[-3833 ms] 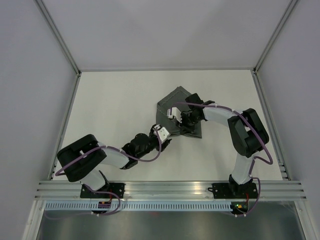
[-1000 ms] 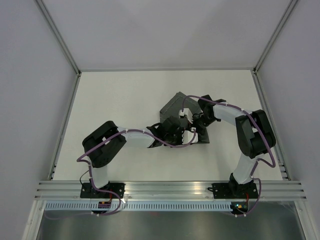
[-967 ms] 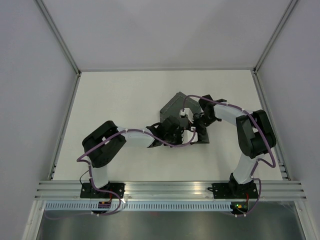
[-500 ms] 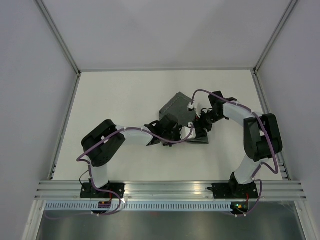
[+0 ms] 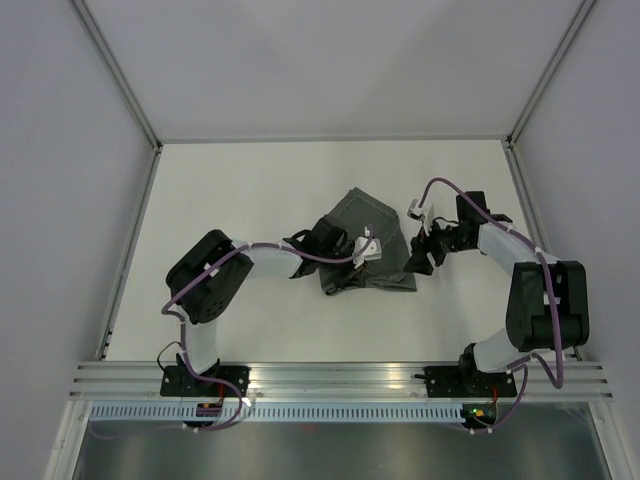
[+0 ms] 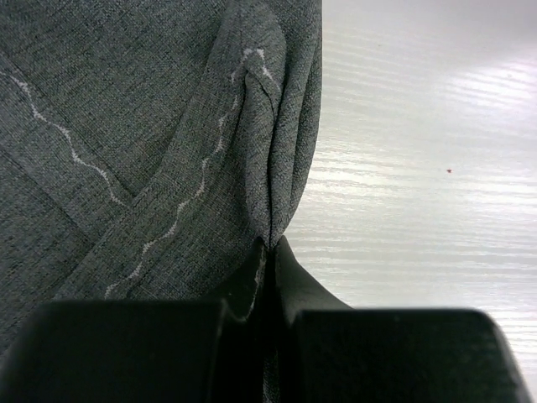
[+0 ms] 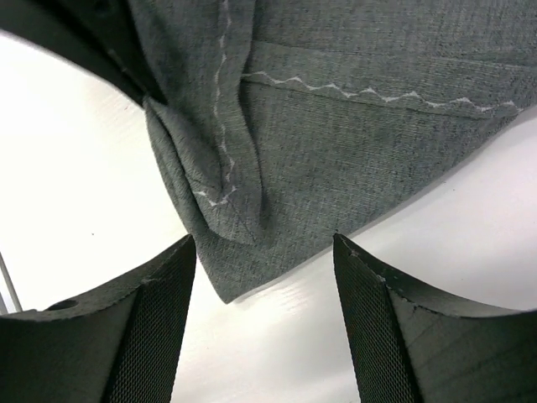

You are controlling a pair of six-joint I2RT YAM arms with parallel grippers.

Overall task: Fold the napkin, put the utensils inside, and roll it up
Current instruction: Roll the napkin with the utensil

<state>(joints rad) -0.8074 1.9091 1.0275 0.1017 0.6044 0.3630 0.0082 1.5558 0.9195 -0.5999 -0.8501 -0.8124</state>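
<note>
The dark grey napkin (image 5: 368,240) lies folded and bunched at mid-table, with its pale wavy stitching showing in both wrist views. My left gripper (image 5: 347,262) is shut on a raised fold of the napkin (image 6: 151,126), and its black fingertips (image 6: 270,243) pinch the crease. My right gripper (image 5: 418,258) stands open just right of the cloth's right corner, holding nothing. In the right wrist view, the right gripper's (image 7: 262,243) mesh-padded fingers (image 7: 151,327) frame a corner of the napkin (image 7: 352,134). No utensils are in view.
The white table (image 5: 240,200) is bounded by grey walls with metal posts (image 5: 125,275) on the left and right. An aluminium rail (image 5: 340,378) runs along the near edge, carrying both arm bases. The left arm's black finger shows at the top left of the right wrist view (image 7: 75,42).
My right gripper has let go of the napkin, opened wider and drawn back to the right. My left gripper has closed on the fold, and the cloth has shifted and spread slightly.
</note>
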